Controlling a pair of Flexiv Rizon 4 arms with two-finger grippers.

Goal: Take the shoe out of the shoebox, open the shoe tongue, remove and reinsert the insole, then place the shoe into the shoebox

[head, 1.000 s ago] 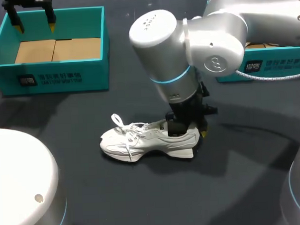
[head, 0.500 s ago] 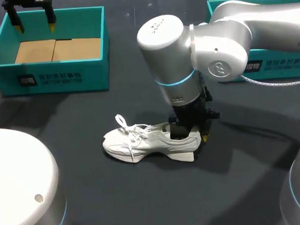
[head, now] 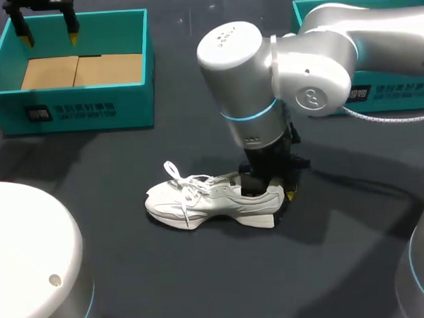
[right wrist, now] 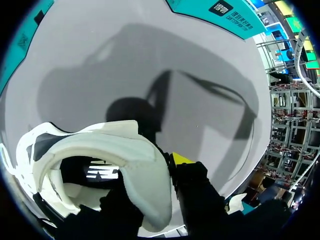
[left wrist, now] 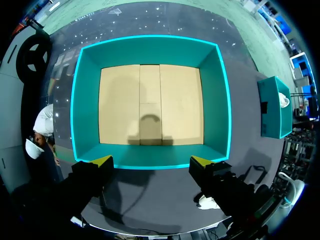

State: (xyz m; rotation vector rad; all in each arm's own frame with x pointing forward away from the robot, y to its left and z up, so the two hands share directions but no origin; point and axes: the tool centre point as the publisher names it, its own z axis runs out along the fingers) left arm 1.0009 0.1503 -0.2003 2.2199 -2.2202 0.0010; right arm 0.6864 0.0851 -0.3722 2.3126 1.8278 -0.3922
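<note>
Dark tabletop (head: 343,266) at our two-arm station: the white shoe (head: 200,200) stands on its sole, and our right gripper (head: 271,190) pinches its padded heel collar, one finger inside the opening and the other behind the heel. Our left gripper (left wrist: 151,161) hangs over the teal shoebox (left wrist: 150,50), whose cardboard floor lies ahead of the fingertips. Its fingers are spread wide with nothing between them.

Right arm (head: 278,64) was cased in silver-grey shells, a cyan ring (head: 249,115) was set round one joint, black fingers (left wrist: 90,177) were tipped with yellow, a pale cable (head: 386,115) was run alongside.
</note>
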